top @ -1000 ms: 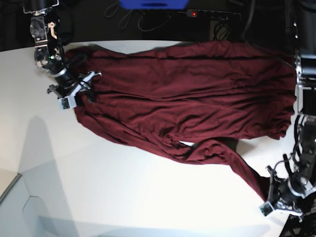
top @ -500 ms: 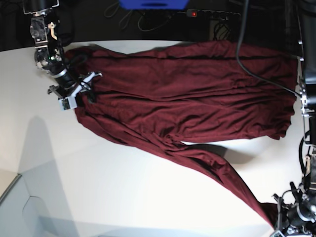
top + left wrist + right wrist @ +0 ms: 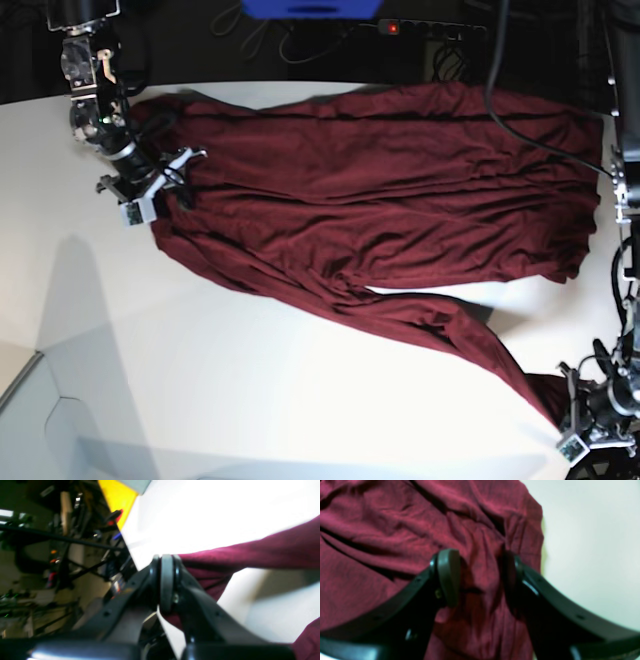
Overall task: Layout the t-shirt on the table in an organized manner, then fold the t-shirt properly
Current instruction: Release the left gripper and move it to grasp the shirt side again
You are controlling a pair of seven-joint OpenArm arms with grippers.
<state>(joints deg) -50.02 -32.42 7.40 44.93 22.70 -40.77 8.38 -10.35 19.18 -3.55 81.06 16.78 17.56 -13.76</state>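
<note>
Left claw (image 3: 166, 580) is pinching a corner of the t-shirt (image 3: 380, 200), its pads pressed fully together on the maroon cloth at about five o'clock of the base view, right at the curved rim of the surface (image 3: 230, 400). Right claw (image 3: 480, 580) is standing partly open at about ten o'clock, one finger on either side of a rumpled ridge of the shirt's edge; whether the pads are actually gripping it cannot be told.

Compared with a second ago, the left claw has been carrying its corner further toward five o'clock, so the strip of cloth trailing from the shirt's body is now lying longer and straighter, and the bunched fold near six o'clock has been drawn out. The right claw has not moved.

White and smooth, the surface is carrying the shirt across its far half, from ten o'clock to three o'clock. Beyond it, a power strip (image 3: 432, 28) with a red light is lying at twelve o'clock beside a blue object (image 3: 310, 8) against a dark background.
</note>
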